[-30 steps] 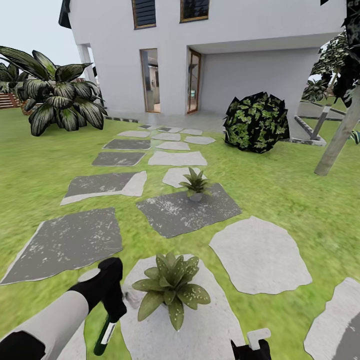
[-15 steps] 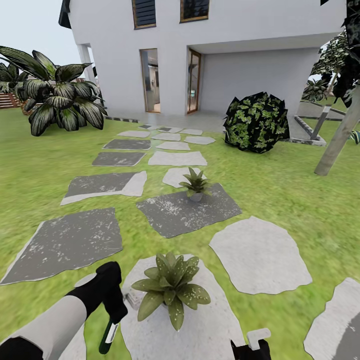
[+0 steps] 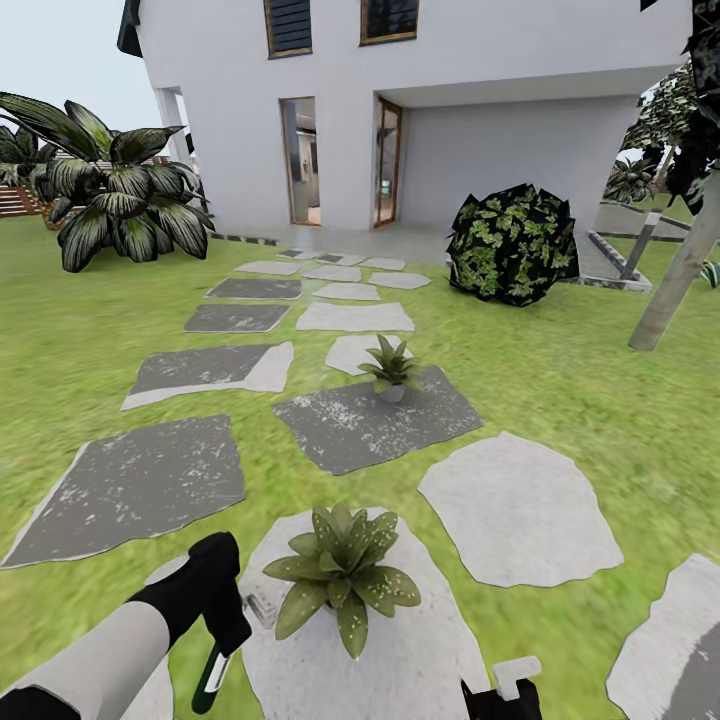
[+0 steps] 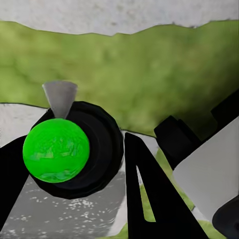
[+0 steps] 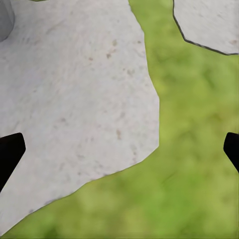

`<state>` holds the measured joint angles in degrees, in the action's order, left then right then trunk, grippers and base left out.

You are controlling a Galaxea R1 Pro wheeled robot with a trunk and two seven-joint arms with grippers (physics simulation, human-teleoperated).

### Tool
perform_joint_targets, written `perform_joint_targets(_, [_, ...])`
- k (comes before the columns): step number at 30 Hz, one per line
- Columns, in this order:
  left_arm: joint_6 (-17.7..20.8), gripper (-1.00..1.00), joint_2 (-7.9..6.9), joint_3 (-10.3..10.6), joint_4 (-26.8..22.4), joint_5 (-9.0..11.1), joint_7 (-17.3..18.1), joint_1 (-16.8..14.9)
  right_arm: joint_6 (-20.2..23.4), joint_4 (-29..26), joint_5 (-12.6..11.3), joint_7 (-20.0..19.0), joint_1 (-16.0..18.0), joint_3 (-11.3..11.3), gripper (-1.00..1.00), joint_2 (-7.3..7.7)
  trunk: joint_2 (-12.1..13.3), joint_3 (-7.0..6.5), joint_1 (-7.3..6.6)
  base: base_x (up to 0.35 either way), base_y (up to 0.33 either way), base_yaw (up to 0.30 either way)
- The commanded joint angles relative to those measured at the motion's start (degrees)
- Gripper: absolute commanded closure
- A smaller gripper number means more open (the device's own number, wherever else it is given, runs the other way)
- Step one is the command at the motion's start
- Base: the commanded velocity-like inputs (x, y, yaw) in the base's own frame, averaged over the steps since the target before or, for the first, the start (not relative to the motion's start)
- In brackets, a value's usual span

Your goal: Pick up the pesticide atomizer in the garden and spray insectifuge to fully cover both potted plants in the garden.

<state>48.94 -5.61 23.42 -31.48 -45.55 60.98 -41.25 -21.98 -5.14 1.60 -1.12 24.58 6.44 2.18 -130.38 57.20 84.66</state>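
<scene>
The left tool (image 3: pixel 222 628) is clamped around the pesticide atomizer (image 3: pixel 212 672), which hangs bottom-down from it over the grass, just beside the near potted plant (image 3: pixel 342 575). In the left wrist view the bottle's dark round body with a bright green disc at its centre (image 4: pixel 56 150) sits between the black fingers (image 4: pixel 144 194), a grey nozzle tip poking out past it. The near plant stands on a pale stepping stone (image 3: pixel 420 655). The far potted plant (image 3: pixel 390 367) sits well ahead, at the edge of a dark grey stone (image 3: pixel 350 425). The right tool (image 5: pixel 119 149) is spread wide, its black fingertips at opposite edges of the right wrist view, above pale stone and lawn. Beyond the stepping stones stand a striped broad-leaved plant (image 3: pixel 110 190), a round bush (image 3: pixel 512 243) and a white house (image 3: pixel 450 110)
</scene>
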Motion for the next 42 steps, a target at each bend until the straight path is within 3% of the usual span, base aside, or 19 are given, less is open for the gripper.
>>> perform_joint_targets(1, [0.30,1.00,-0.03,0.22,-0.11,-0.34,0.28,-0.01,-0.17,0.04,0.16,-0.02,0.03,0.15,-1.00,0.02,-0.02,0.05,-0.01,-0.002,0.000,0.000])
perform_joint_targets(8, [-1.23,1.00,-0.10,0.18,-0.03,-0.17,-0.42,1.00,-0.17,0.04,0.16,-0.02,0.03,0.15,-1.00,0.07,-0.02,0.05,-0.01,-0.004,0.000,0.000])
perform_joint_targets(11, [-2.31,1.00,0.07,0.11,-0.08,-0.12,-2.93,1.62,-0.17,0.04,0.16,-0.02,0.03,0.15,-1.00,0.08,-0.02,0.05,-0.01,-0.065,0.000,0.000])
perform_joint_targets(15, [-2.50,1.00,0.43,-1.24,-0.07,-0.10,-4.06,1.69,-0.17,0.04,0.16,-0.02,0.03,0.15,-1.00,0.04,-0.02,0.05,-0.01,-0.011,0.000,0.004])
perform_joint_targets(23, [-2.58,1.00,0.49,-1.84,-0.07,-0.14,-4.27,1.72,-0.17,0.03,0.16,-0.02,0.03,0.15,-1.00,0.04,-0.02,0.05,-0.01,-0.001,0.000,0.188])
perform_joint_targets(34, [-2.62,1.00,0.43,-1.96,-0.14,-0.15,-4.29,2.05,-0.26,0.04,0.16,-0.02,0.03,0.15,-1.00,0.11,-0.02,0.05,-0.01,-0.028,-0.026,0.014])
perform_joint_targets(42, [-2.62,1.00,0.51,-1.89,-0.09,-0.15,-4.29,2.05,-0.26,0.04,0.16,-0.02,0.03,0.15,-1.00,0.11,-0.02,0.05,-0.01,-0.001,0.257,-0.101])
